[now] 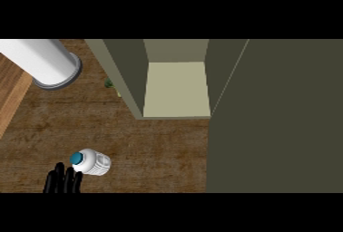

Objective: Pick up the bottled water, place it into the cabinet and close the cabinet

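Head view: bottled water (91,162) standing on wooden counter (150,149), lower left, teal cap up; no writing readable. Left hand (61,182) just beside it, fingers (68,174) straight, holding nothing. Cabinet (130,77) open at centre, door (275,118) swung right; bare counter between. White cylinder (36,59) upper left; small green item (108,83) by cabinet's left wall.

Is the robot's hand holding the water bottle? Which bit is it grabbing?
Nothing is held yet. The left hand is open with straight fingers, right beside the bottled water on the counter. No finger curls round the bottle.
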